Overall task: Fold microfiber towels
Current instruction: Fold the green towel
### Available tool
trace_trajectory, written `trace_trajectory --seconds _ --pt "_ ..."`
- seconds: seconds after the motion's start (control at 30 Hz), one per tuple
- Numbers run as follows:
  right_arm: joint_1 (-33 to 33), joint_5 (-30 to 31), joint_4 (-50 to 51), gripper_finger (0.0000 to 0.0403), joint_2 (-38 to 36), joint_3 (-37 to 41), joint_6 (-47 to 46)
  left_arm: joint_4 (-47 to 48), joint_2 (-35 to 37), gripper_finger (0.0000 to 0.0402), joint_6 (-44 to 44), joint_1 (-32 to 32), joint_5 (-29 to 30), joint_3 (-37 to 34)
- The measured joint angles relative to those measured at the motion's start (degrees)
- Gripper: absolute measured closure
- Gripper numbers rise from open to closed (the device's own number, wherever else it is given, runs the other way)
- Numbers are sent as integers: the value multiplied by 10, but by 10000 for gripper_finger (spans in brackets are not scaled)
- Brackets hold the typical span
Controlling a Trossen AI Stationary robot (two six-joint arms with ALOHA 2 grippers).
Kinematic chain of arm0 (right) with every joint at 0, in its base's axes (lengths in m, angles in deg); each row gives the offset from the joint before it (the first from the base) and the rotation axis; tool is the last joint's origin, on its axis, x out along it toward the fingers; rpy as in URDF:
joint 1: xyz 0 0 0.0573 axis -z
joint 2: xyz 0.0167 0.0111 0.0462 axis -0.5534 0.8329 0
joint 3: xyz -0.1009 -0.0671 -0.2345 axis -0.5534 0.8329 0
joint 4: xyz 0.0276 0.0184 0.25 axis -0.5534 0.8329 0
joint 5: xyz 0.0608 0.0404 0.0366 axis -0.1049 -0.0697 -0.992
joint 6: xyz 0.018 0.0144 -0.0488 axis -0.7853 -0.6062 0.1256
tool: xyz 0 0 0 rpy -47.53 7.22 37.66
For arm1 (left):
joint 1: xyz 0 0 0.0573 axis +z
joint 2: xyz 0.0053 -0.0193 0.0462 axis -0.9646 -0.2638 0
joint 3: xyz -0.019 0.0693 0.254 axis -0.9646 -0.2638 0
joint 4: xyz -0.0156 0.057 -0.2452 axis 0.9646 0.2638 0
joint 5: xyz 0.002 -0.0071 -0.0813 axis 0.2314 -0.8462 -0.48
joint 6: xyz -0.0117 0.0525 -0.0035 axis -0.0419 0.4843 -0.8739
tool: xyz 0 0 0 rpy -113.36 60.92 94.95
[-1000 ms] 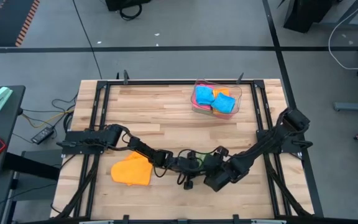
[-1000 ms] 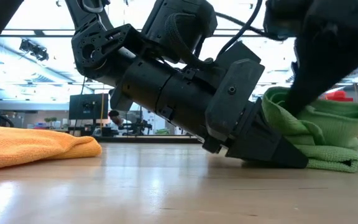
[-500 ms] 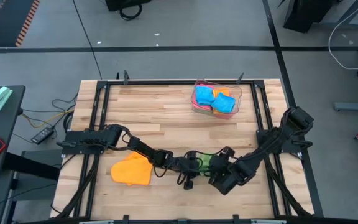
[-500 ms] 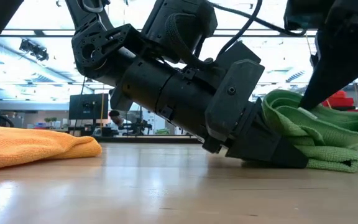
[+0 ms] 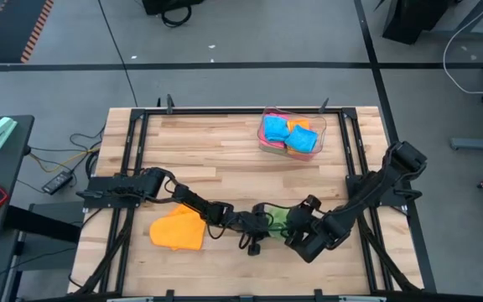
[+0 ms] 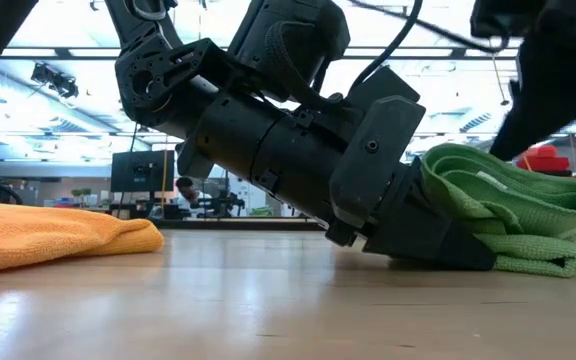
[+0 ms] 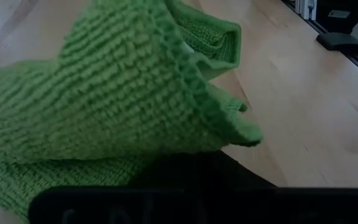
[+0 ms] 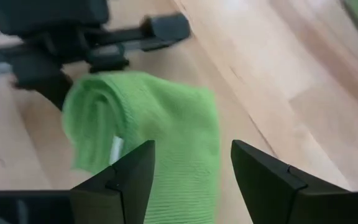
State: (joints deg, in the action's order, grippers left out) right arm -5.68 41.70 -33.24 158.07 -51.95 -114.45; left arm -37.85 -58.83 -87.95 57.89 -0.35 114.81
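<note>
A green microfiber towel (image 6: 513,210) lies folded in loose layers on the table near its front edge, also visible from above (image 5: 277,216). My left gripper (image 6: 458,250) reaches in from the table's left, low and slanting down, and is shut on the towel's near-left end. My right gripper (image 8: 188,177) hovers open just above and to the right of the towel, touching nothing. An orange towel (image 5: 179,229) lies flat on the table at the front left. My left gripper holds the green towel's bunched end (image 6: 446,215) between its shut fingers, coming from the table's left and slanting down. The cloth drapes over the fingers (image 7: 185,168) and hides the pinch. The towel's lower layers (image 6: 538,265) rest on the table.
A clear tray (image 5: 319,126) at the back right holds blue, orange and pink towels. A dark metal frame (image 5: 132,134) runs along the table's edges. Bare wood lies between the tray and the arms.
My right gripper has lifted off the green towel and drawn back toward the table's right edge, staying open. The towel's upper folds, pressed down a second ago, now stand free. My left gripper has kept its hold.
</note>
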Motion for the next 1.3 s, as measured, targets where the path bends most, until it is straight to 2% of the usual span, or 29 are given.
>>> trace_trajectory --seconds 0.33,0.6,0.9,1.1,1.3 --pt "28 -43 -202 190 2 62 80 -1 0 381 -1 1 0 0" --pt "32 -51 -240 190 3 61 105 0 0 383 -1 1 0 0" --pt "39 -64 -318 190 9 125 93 -1 0 386 -1 1 0 0" --pt "48 -90 -306 190 4 95 119 -1 -1 378 -1 2 0 0" --pt "46 -77 -214 190 4 65 108 -1 -1 387 0 2 0 0"
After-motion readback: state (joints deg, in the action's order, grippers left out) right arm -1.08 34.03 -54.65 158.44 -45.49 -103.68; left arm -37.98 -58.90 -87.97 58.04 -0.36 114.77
